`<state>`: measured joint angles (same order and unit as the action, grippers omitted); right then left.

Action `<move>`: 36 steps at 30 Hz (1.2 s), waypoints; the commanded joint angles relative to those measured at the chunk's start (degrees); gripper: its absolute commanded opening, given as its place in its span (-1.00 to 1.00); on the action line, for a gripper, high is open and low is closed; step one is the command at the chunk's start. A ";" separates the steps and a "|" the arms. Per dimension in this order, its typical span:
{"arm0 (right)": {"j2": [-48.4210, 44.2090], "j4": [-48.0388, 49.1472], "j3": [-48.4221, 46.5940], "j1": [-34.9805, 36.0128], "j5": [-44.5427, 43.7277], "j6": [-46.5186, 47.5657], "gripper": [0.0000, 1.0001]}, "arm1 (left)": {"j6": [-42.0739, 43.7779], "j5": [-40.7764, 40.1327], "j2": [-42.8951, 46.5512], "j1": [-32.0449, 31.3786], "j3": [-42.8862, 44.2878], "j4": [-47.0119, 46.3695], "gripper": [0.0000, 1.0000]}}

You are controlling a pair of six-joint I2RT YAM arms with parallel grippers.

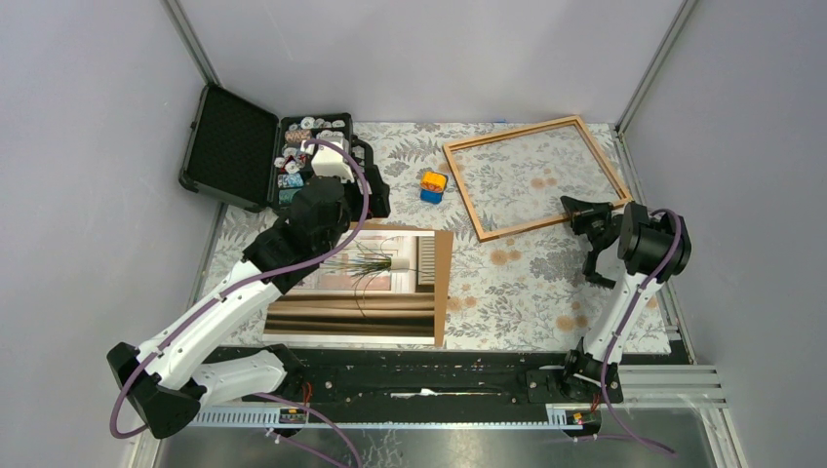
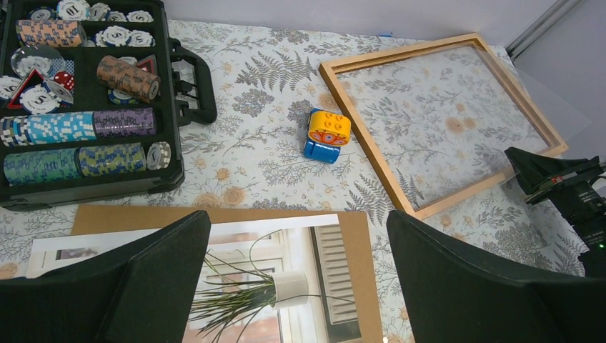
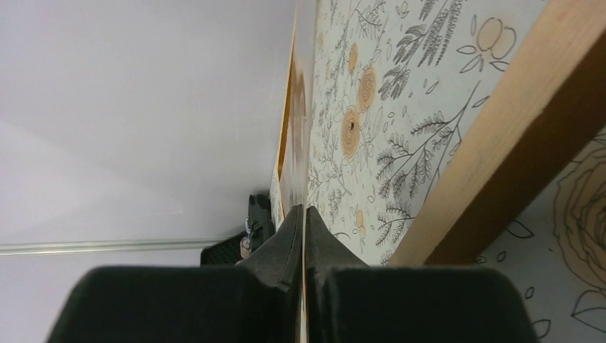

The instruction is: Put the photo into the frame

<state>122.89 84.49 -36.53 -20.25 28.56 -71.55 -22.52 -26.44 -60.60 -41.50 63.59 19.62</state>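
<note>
**Status of components**

- The photo lies face up on a brown backing board at the near left of the worktop. It is well apart from the frame.
- The frame lies flat at the far right of the worktop. The floral covering shows through its opening.
- The left end effector is released. Its fingers are spread wide above the far edge of the photo and touch nothing.
- The right end effector is clenched. Its tips pinch the edge of a thin clear pane at the near right rail of the frame.

**Obstructed or unclear areas**

- Top view: the left arm covers the far left part of the photo.
- Left wrist view: the fingers and the lower picture edge cut off most of the photo. The pane shows only as a faint sheen beside the frame's right corner.
- Right wrist view: only one frame rail is visible, and it is cropped. How far the pane extends cannot be determined.

**Markings**

- An open black case at the far left holds poker chips. The print on the chips is too small to read.
- A yellow, orange and blue toy block sits between the case and the frame. Any marking on it cannot be made out.
</note>
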 commanded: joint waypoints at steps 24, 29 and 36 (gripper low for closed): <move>4.53 11.65 1.10 3.19 -12.63 -14.59 -1.00 | -1.91 3.69 0.30 1.69 -0.01 -2.67 0.97; 3.85 11.83 0.90 3.43 -12.60 -15.91 -1.00 | -2.07 4.07 0.31 1.85 0.02 -2.74 0.97; 1.33 9.18 0.78 3.60 -12.00 -14.09 -1.00 | -2.22 4.43 0.31 2.12 -0.04 -2.67 0.97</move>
<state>126.91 86.50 -34.87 -16.97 19.92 -87.07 -24.05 -22.81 -60.60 -39.77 63.57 19.59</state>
